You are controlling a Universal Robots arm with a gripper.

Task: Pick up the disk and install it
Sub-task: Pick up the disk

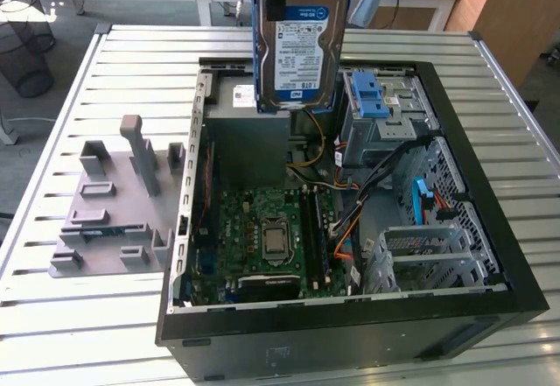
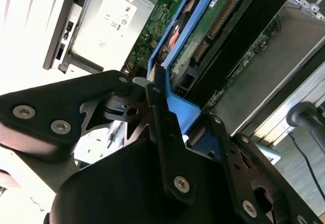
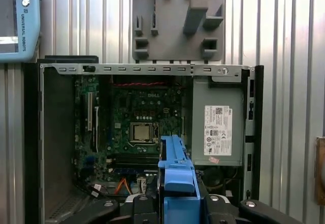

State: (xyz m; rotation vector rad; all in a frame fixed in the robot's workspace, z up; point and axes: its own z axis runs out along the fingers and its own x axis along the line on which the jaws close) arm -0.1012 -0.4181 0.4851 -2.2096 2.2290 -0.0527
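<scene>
The fingers point(image 2: 163, 137) are clenched on the blue-railed disk point(image 1: 300, 40). In the exterior view it hangs upright at twelve o'clock, label facing the camera, above the open computer case point(image 1: 350, 338) on the slatted counter point(image 1: 87, 325). The grey power supply point(image 1: 249, 136) lies just below the disk, and the blue-latched drive bay point(image 1: 376, 106) sits toward its four o'clock.

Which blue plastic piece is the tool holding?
The blue-railed disk, hanging above the case; the blue latch piece sits on the grey bay inside it.
</scene>
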